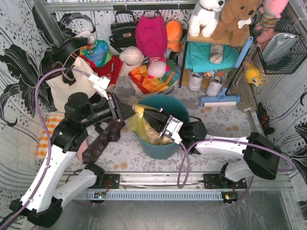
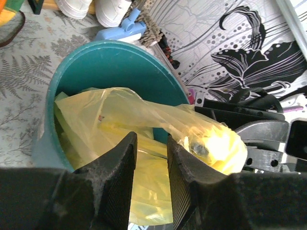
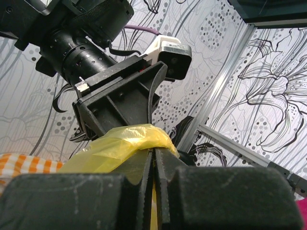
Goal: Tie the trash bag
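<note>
Teal bin (image 1: pixel 163 149) stands mid-surface (image 1: pixel 225 122), on the fern-print cloth. The trash bag (image 1: pixel 139 123) sits inside it, yellow and crinkled. Its upper part is gathered and drawn up over the bin's left rim. Both arms meet there, tips almost nose to nose above that rim.

Right tool (image 3: pixel 154 165): fingers pressed all but together, with a thin sliver of yellow plastic pinched in the seam. It is clenched on the bag. A rounded hump of bag film lies just ahead of its tips, draped against the nose of the other arm.

Left tool (image 2: pixel 151 143): fingers stand parallel with a narrow gap between them. From the wrist view yellow film shows through the gap, but it may lie below the fingers rather than between them. I cannot tell whether this tool is gripping. A twisted rope of bag runs from the bin up to the left and ends in a bright wad at the black body of the right arm.

Around:
- Cream tote bag (image 1: pixel 72 91) at left rear, behind the left arm.
- Dark patterned necktie (image 1: pixel 101 140) lying beside the bin, under the left arm.
- Orange checked cloth (image 1: pixel 42 139) at the far left edge.
- Blue brush (image 1: pixel 221 99) behind the bin on the right, near white shoes (image 1: pixel 205 82).
- Plush toys (image 1: pixel 225 17) high at rear right.
</note>
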Robot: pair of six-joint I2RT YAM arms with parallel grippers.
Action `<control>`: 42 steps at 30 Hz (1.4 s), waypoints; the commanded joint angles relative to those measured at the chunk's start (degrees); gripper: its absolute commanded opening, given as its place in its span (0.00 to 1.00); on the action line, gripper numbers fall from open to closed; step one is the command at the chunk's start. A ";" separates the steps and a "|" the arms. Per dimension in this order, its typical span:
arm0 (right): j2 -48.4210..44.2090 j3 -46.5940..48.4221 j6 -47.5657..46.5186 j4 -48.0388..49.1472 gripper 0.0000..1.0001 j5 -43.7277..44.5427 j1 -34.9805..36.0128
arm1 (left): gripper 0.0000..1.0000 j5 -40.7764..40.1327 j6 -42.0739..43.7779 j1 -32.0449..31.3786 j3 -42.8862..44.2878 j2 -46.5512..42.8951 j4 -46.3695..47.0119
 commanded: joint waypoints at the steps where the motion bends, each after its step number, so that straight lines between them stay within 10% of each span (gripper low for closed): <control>1: 1.21 -2.12 1.05 -0.06 0.04 -1.42 0.31 | 0.41 2.44 -3.34 -0.23 -1.00 -2.65 7.25; 13: 0.95 -2.55 1.01 -0.34 0.04 -0.96 0.33 | 0.53 -3.30 -3.91 -0.07 1.37 -4.90 2.82; 25: 0.57 -2.86 0.91 -0.60 0.04 -0.52 0.30 | 0.45 -6.16 -8.16 2.43 4.53 -4.37 1.17; 42: 1.16 -1.84 0.75 -0.69 0.04 -0.30 0.39 | 0.37 22.25 -23.68 19.44 -7.87 -6.05 21.71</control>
